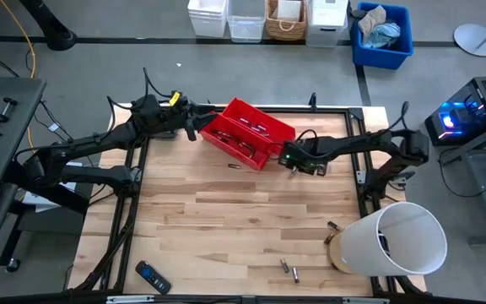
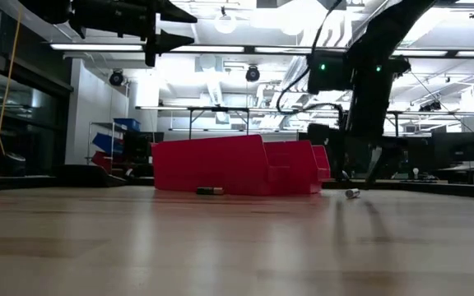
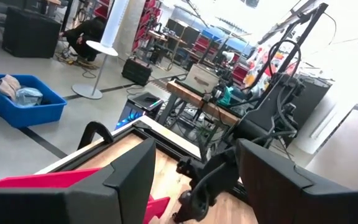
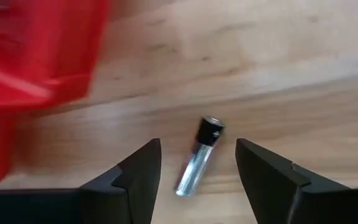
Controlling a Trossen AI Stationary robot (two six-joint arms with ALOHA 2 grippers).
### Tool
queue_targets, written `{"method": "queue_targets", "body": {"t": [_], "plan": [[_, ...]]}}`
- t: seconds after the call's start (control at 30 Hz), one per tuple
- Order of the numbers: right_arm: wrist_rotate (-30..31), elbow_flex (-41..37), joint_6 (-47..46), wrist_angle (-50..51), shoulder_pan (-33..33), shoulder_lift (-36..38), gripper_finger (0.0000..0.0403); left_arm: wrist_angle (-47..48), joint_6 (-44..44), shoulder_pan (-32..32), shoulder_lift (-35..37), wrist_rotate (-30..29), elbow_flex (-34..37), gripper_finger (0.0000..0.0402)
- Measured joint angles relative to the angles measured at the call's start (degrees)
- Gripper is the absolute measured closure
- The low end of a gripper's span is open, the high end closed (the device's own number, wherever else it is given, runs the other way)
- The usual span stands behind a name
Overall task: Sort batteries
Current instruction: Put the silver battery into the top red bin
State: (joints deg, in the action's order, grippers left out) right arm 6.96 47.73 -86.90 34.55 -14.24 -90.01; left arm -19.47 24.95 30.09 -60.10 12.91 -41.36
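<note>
Dark cabled arms (image 1: 99, 148), green indicator light (image 1: 285, 156)

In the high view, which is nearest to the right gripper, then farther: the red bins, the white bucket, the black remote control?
From the right gripper:
1. Red bins, right beside it, on the table's far side.
2. White bucket, lying at the near right corner.
3. Black remote control, near left edge.

I'm working in an open robotics lab: ceiling strip lights (image 2: 245, 51), monitors (image 2: 455, 150) on desks, storage bins (image 1: 226, 17) on grey floor, a lit computer tower (image 1: 471, 114).
</note>
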Motion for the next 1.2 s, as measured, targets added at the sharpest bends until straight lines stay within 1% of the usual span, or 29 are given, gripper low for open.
{"method": "queue_targets", "body": {"t": [0.17, 0.3, 0.33, 0.4, 0.47, 0.5, 0.53, 0.63, 0.7, 0.8, 0.83, 0.93, 1.0, 1.07, 1.13, 1.2], "plan": [[-1.5, 0.5, -2.7, 0.4, 0.5, -4.1, 0.0208, 0.1, 0.0, 0.0, 0.0, 0.1, 0.0, 0.0188], [-0.4, 0.5, -4.4, 0.8, 1.8, -6.1, 0.0227, 0.2, 0.0, 0.0, 0.0, 0.1, 0.0, 0.0188], [0.1, 0.5, -4.3, 1.1, 2.3, -6.3, 0.0238, 0.3, -0.1, 0.0, 0.0, 0.1, 0.0, 0.0188], [1.2, 0.5, -4.3, 2.3, 3.3, -6.4, 0.0276, 0.3, -0.1, 0.0, 0.0, 0.3, 0.0, 0.0188], [2.0, 0.4, -4.1, 4.6, 4.2, -5.7, 0.0336, 0.3, -0.2, 0.0, 0.0, 0.4, 0.0, 0.0188], [2.5, 0.4, -3.4, 5.5, 4.7, -5.0, 0.0363, 0.3, -0.2, 0.0, 0.0, 0.4, 0.0, 0.0188], [2.2, 0.4, -2.2, 7.0, 5.1, -4.1, 0.0371, 0.3, -0.2, 0.0, 0.0, 0.4, 0.0, 0.0188], [0.7, -0.2, -1.3, 14.1, 5.4, -0.1, 0.0370, 0.3, -0.2, 0.0, 0.0, 0.4, 0.0, 0.0188], [3.7, 0.1, -1.2, 16.1, 4.7, 4.7, 0.0369, 0.3, -0.7, 0.0, 0.0, 0.4, 0.0, 0.0188], [10.3, 0.0, -1.1, 19.5, 2.9, 11.9, 0.0370, 0.2, -1.1, 0.0, 0.0, 0.4, 0.0, 0.0188], [12.9, 0.0, -0.8, 19.0, 2.1, 14.1, 0.0370, 0.3, -1.1, 0.0, 0.0, 0.4, 0.0, 0.0188], [20.3, 0.2, 2.4, 14.4, -1.8, 19.0, 0.0370, 0.2, -1.1, 0.0, 0.0, 0.4, 0.0, 0.0188], [22.1, 0.1, 7.2, 7.3, -5.0, 19.9, 0.0370, 0.2, -1.0, 0.0, 0.0, 0.3, 0.0, 0.0188], [19.8, 0.1, 14.7, -1.6, -8.4, 19.2, 0.0370, 0.1, -1.0, 0.0, 0.0, 0.0, 0.0, 0.0188], [14.2, 0.2, 21.2, -11.6, -11.0, 16.9, 0.0370, -0.1, -1.0, 0.0, 0.0, -0.1, 0.0, 0.0188], [9.5, 0.2, 24.1, -18.4, -12.7, 13.6, 0.0368, -0.3, -0.8, 0.0, 0.0, -0.1, 0.0, 0.0188]]}}
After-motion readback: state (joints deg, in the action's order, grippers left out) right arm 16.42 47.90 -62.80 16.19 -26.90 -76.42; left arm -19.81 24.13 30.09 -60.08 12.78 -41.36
